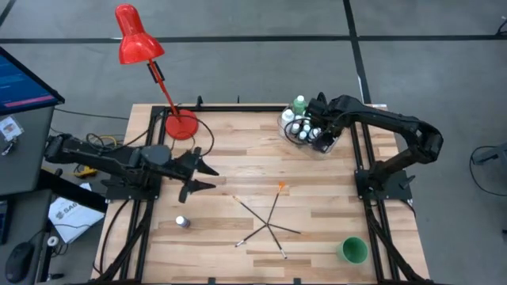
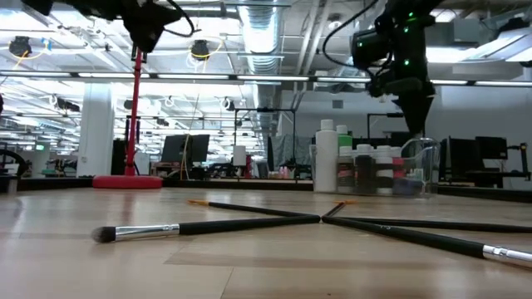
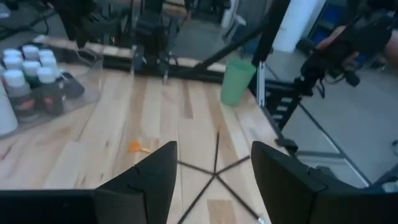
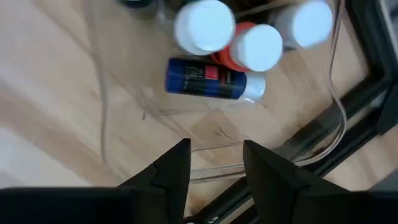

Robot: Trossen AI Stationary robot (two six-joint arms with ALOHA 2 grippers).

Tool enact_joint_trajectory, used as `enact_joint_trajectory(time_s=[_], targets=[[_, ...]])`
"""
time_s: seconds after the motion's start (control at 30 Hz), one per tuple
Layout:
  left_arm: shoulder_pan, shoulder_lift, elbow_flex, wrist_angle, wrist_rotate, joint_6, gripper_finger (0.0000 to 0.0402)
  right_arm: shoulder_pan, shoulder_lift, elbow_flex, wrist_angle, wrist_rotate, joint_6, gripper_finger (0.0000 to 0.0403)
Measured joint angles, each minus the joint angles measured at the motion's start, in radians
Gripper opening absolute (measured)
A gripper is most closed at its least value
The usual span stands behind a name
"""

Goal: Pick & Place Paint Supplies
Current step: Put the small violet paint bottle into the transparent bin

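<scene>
Several tiny white-capped paint bottles [image 1: 301, 128] stand in a clear tub [image 1: 333, 149], beside a taller green bottle [image 1: 299, 104] and a taller white one [image 2: 327, 158]. In the right wrist view a blue bottle [image 4: 211, 79] lies on its side on the tub's floor among upright ones [image 4: 256, 46]. My right gripper [image 4: 216, 163] hovers open and empty just above the tub [image 4: 99, 93]. One small bottle [image 1: 182, 222] stands alone on the table. Several thin dark brushes [image 1: 269, 215] lie crossed on the wood. My left gripper [image 1: 207, 177] hangs open above the table's left part, pointing toward the brushes [image 3: 217, 149].
A green cup [image 1: 352, 250] stands near the table's near right corner, beyond the brushes from the left gripper [image 3: 214, 168]. A red desk lamp has its base [image 1: 181, 125] at the far left. Black frame rails [image 1: 364, 158] run along the table's sides.
</scene>
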Motion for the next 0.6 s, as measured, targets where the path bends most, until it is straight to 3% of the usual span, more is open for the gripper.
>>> enact_joint_trajectory(time_s=[0.17, 0.37, 0.43, 0.6], targets=[[-0.011, -0.084, 0.000, -0.008, 0.021, -0.022, 0.0198, 0.016, -0.028, 0.000, 0.051, -0.026, -0.043, 0.0129], [-0.097, -0.196, 0.000, -0.047, 0.104, -0.099, 0.0185, 0.120, -0.106, 0.000, 0.277, -0.356, 0.044, 0.0122], [-0.147, -0.220, 0.000, -0.123, 0.104, -0.136, 0.0170, 0.181, -0.130, 0.001, 0.358, -0.421, 0.067, 0.0121], [-0.279, -0.204, -0.007, -0.361, 0.077, -0.320, 0.0128, 0.343, -0.166, 0.001, 0.472, -0.438, 0.092, 0.0122]])
